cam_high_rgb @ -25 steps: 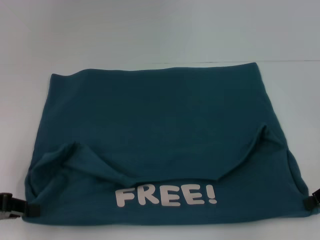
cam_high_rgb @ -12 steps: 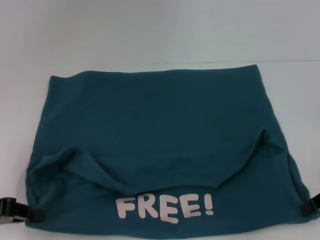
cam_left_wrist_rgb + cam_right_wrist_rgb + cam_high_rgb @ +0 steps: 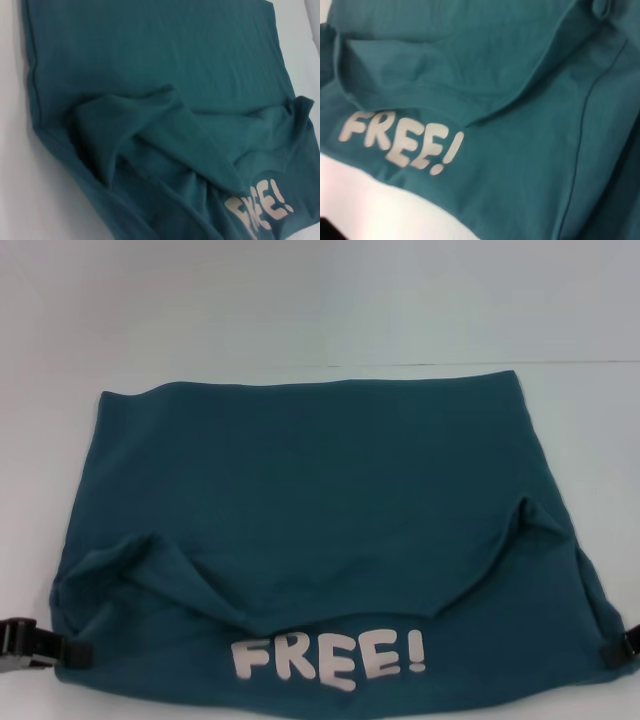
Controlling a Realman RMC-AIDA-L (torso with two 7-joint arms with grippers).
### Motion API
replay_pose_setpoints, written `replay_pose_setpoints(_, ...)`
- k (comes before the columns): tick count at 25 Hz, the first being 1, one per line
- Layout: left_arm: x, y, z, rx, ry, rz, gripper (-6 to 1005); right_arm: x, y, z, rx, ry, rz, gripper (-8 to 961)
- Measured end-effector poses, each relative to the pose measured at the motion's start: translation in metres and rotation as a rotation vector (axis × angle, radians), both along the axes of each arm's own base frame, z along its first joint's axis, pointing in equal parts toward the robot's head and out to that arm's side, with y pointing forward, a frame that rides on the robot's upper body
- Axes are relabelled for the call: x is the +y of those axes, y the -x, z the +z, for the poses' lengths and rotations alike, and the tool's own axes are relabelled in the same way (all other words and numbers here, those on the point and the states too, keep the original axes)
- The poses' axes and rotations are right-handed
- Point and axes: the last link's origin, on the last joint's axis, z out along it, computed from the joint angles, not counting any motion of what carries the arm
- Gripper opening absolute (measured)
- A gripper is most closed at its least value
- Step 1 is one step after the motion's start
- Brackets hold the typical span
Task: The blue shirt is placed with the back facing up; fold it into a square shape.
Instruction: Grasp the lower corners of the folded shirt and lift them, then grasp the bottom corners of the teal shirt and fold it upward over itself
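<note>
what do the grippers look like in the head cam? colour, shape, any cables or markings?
Only the tips show. The left gripper is black and blocky, a stubby clamp-like end with a lighter grey patch behind it. The right gripper is black too, a small angular piece. No cables or markings visible.

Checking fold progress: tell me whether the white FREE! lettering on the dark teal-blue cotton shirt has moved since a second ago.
Yes. The white FREE! lettering has slid slightly toward the robot, nearer the head view's bottom edge.
</note>
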Motion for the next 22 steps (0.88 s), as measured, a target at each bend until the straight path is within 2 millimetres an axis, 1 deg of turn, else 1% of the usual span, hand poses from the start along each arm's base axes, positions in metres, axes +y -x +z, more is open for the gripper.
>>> replay_pose_setpoints(7, -0.013, 0.001, -0.001, -0.017, 0.040, 0.012, 30, -0.015, -0.001, 0.000, 0.027, 0.073, -0.025, 72)
replay_pose_setpoints(10, -0.014, 0.003, -0.001, -0.015, 0.038, 0.016, 30, -0.015, -0.002, 0.002, 0.025, 0.065, -0.034, 74)
replay_pose_setpoints(12, -0.010, 0.002, -0.001, -0.010, 0.028, 0.012, 30, -0.012, -0.002, 0.003, 0.026, 0.044, -0.033, 75)
replay_pose_setpoints(16, 0.012, -0.006, -0.001, -0.005, -0.030, -0.003, 30, 0.006, 0.004, 0.008, 0.039, -0.047, -0.009, 78)
replay_pose_setpoints(17, 0.023, -0.009, -0.001, -0.013, -0.056, 0.001, 30, 0.010, 0.007, 0.010, 0.048, -0.067, -0.006, 79)
replay_pose_setpoints(18, 0.031, -0.012, -0.002, -0.021, -0.071, 0.006, 30, 0.021, 0.013, 0.013, 0.069, -0.123, -0.001, 79)
replay_pose_setpoints(19, 0.041, -0.015, -0.002, -0.027, -0.089, 0.017, 30, 0.021, 0.013, 0.013, 0.069, -0.123, -0.001, 80)
replay_pose_setpoints(22, 0.068, -0.024, -0.006, -0.022, -0.123, 0.037, 30, 0.039, 0.022, 0.019, 0.102, -0.216, -0.008, 82)
